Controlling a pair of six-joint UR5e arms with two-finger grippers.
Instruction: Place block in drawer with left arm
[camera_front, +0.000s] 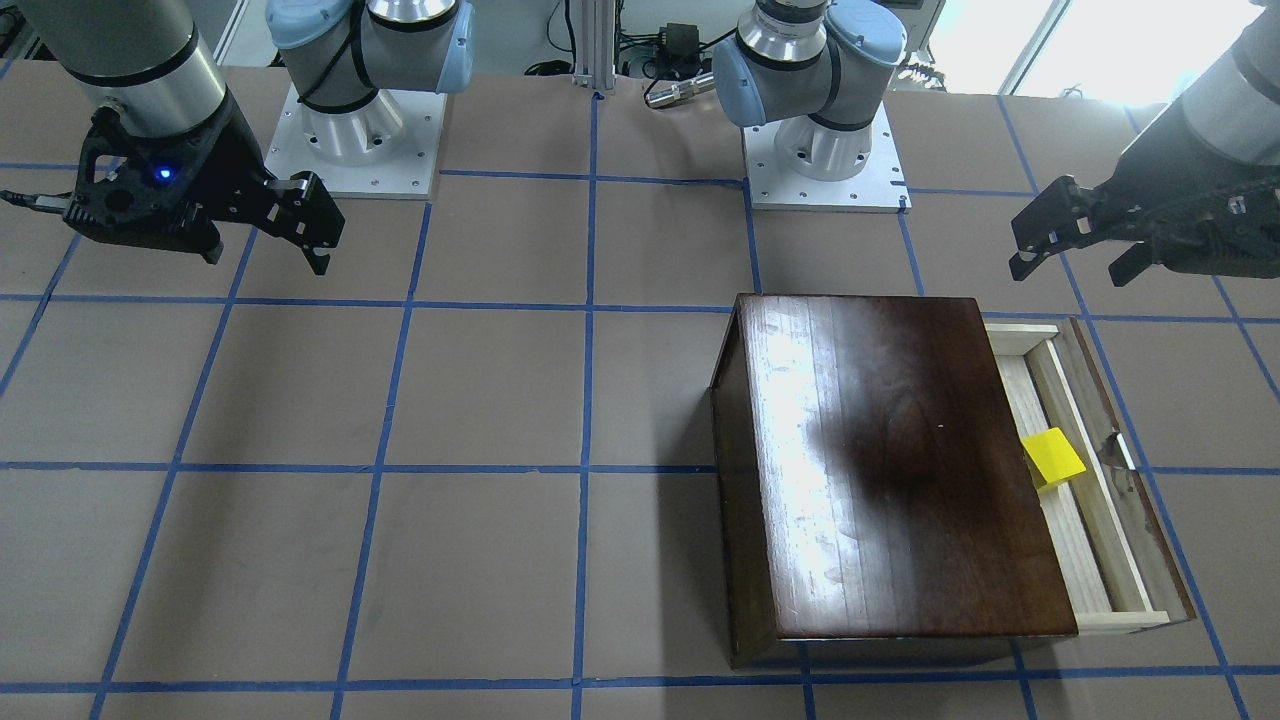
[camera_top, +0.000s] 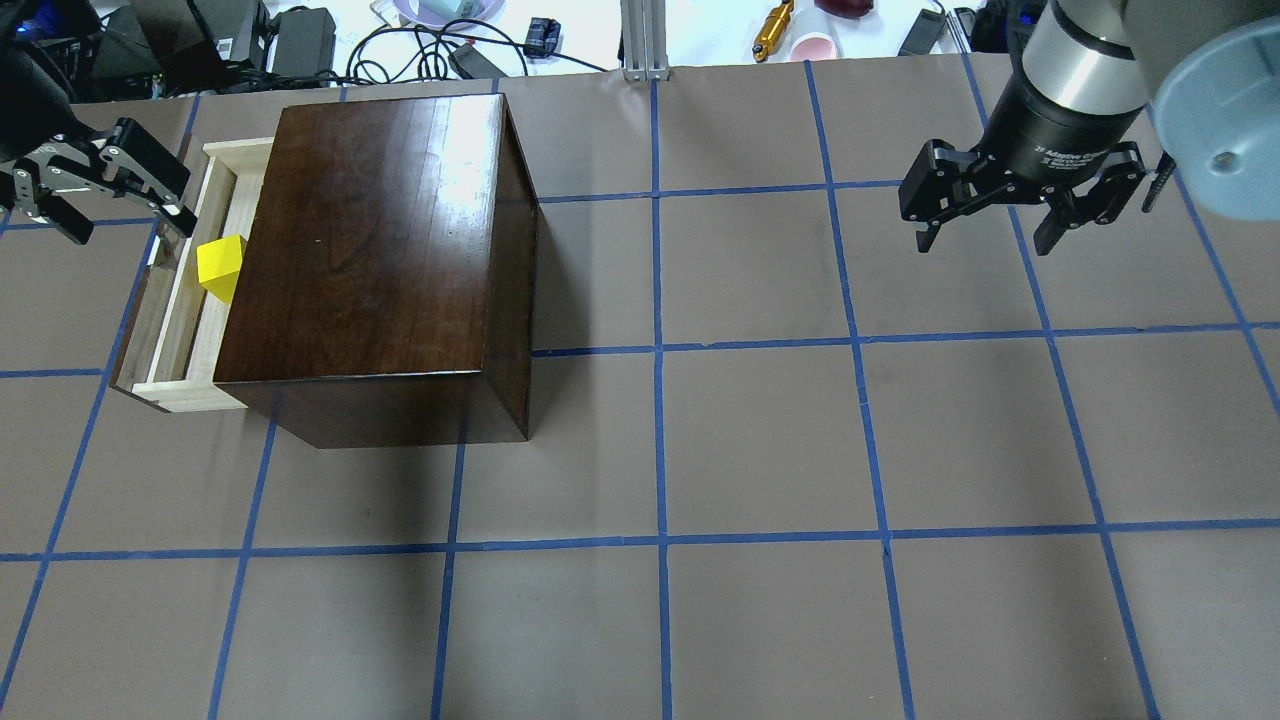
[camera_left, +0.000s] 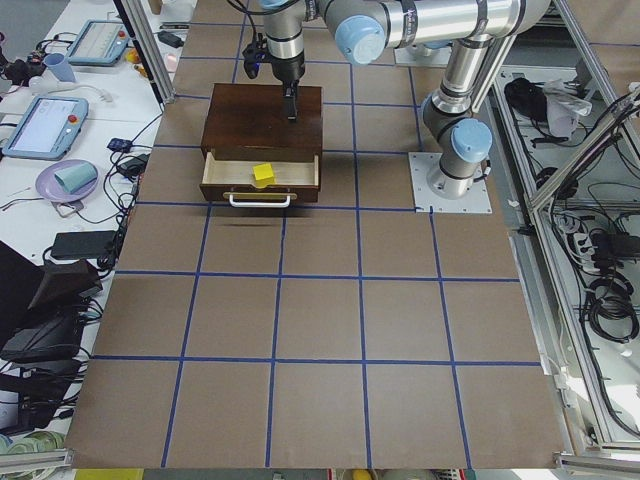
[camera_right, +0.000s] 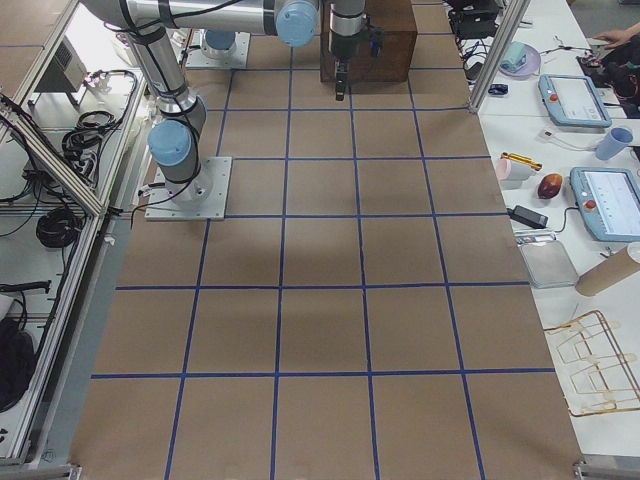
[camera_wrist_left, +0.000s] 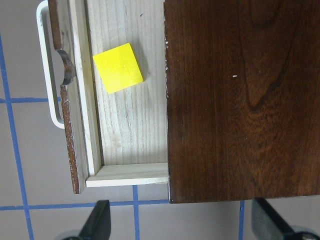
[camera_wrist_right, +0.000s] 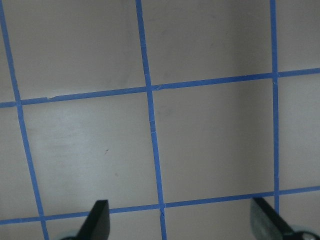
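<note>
Lying loose in the pulled-out drawer (camera_wrist_left: 131, 131), the block (camera_wrist_left: 118, 68); left gripper (camera_top: 133, 232) and right gripper (camera_top: 985, 240) both spread wide, empty.

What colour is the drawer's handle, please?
White; the handle shows best in the left wrist view.

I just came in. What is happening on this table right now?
The yellow block lies inside the open drawer of the dark cabinet, and neither gripper touches it. The left gripper hangs open beside the drawer, holding nothing. The right gripper is open too, above the table, far from the cabinet. The placing looks done.
</note>
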